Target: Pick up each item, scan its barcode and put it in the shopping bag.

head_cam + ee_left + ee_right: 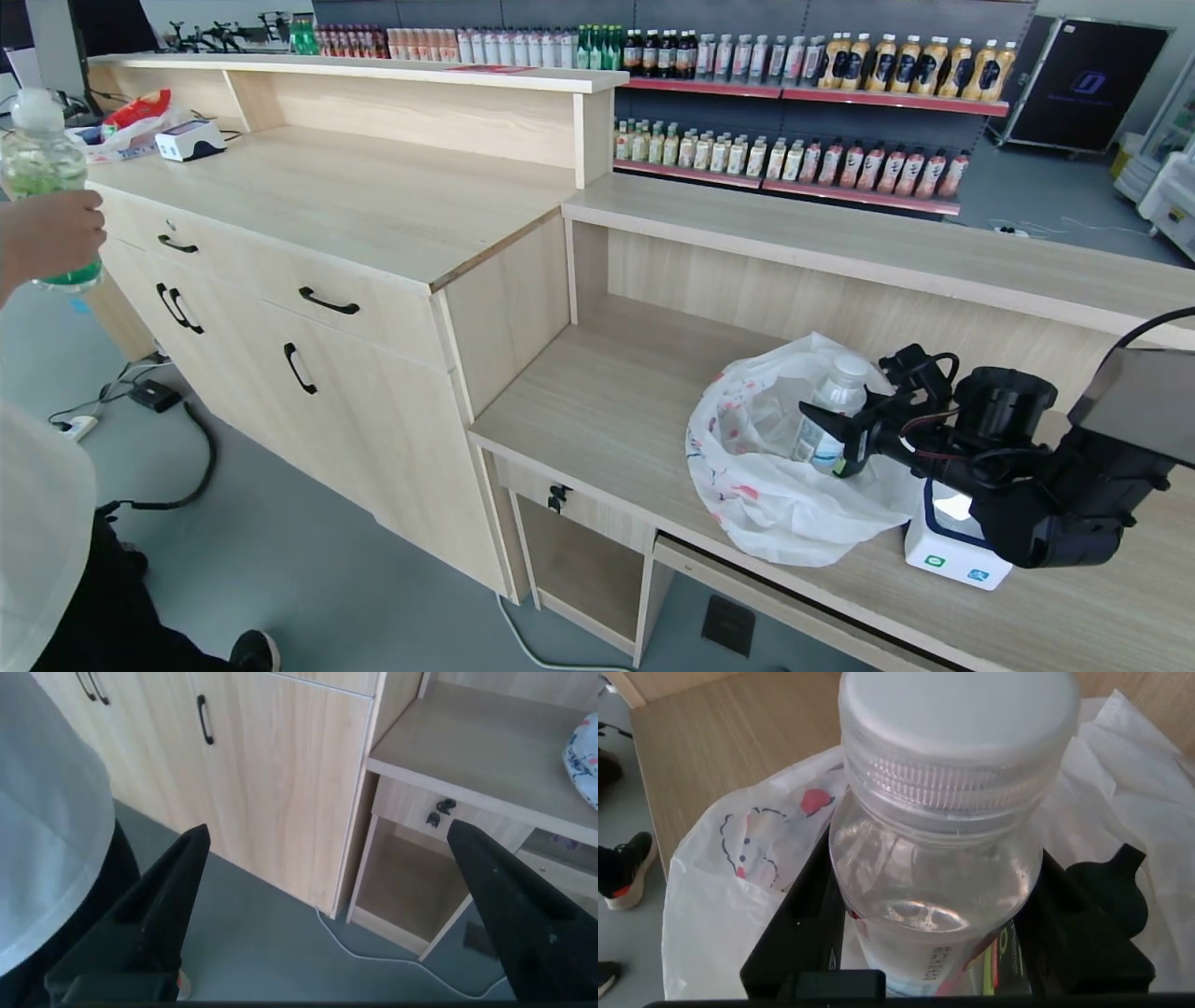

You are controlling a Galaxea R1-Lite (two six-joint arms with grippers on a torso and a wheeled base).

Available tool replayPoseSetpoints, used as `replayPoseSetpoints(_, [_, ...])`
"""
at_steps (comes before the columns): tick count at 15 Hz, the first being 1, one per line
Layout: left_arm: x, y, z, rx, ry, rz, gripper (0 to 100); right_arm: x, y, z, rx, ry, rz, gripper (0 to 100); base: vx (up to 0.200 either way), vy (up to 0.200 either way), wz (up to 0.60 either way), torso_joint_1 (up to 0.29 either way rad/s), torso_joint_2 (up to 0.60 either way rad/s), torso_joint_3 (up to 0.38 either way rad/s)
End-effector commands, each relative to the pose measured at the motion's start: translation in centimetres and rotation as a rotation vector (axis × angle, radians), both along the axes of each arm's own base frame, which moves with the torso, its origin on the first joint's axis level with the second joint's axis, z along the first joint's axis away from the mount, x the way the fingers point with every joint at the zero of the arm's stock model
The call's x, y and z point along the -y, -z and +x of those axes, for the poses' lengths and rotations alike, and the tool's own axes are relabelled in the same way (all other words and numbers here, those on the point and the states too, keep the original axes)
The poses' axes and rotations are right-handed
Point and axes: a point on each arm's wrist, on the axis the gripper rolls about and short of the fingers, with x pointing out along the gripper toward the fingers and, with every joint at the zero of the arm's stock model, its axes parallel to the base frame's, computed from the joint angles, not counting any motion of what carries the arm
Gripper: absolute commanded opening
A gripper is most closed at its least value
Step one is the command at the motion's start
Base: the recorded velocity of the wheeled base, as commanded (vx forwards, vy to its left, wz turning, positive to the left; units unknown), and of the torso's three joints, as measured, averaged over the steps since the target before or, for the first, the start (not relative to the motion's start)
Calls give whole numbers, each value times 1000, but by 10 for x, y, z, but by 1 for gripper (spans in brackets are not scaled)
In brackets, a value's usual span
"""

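- Water bottle, clear with a white cap: upright in the right gripper, which is clamped round its body at the open mouth of the shopping bag on the lower counter. Probably positioned for release into the bag.
- Barcode scanner: just beside the bag.
- Left gripper: spread wide and empty above the floor, seemingly idle.

Pale wood counter, two levels. Bag sits on the low level near the front edge, scanner just right of the bag. High level, far left of the bag: small white device.
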Motion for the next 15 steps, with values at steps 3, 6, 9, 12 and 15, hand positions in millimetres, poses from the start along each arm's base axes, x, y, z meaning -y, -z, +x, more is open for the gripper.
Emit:
replayPoseSetpoints(3, [0,0,0,0,-1,0,100,0,8,4,-2,-3,0,0,0,0,0,0,0,0])
replayPoseSetpoints(6, [0,0,0,0,-1,0,100,0,14,6,-4,-3,0,0,0,0,0,0,0,0])
replayPoseSetpoints(9, [0,0,0,0,-1,0,100,-3,19,6,2,-9,0,0,0,0,0,0,0,0])
replayPoseSetpoints(12, [0,0,0,0,-1,0,100,-3,21,7,3,-11,-2,0,0,0,0,0,0,0])
replayPoseSetpoints(15, [0,0,0,0,-1,0,100,-3,24,7,-3,-11,-4,0,0,0,0,0,0,0])
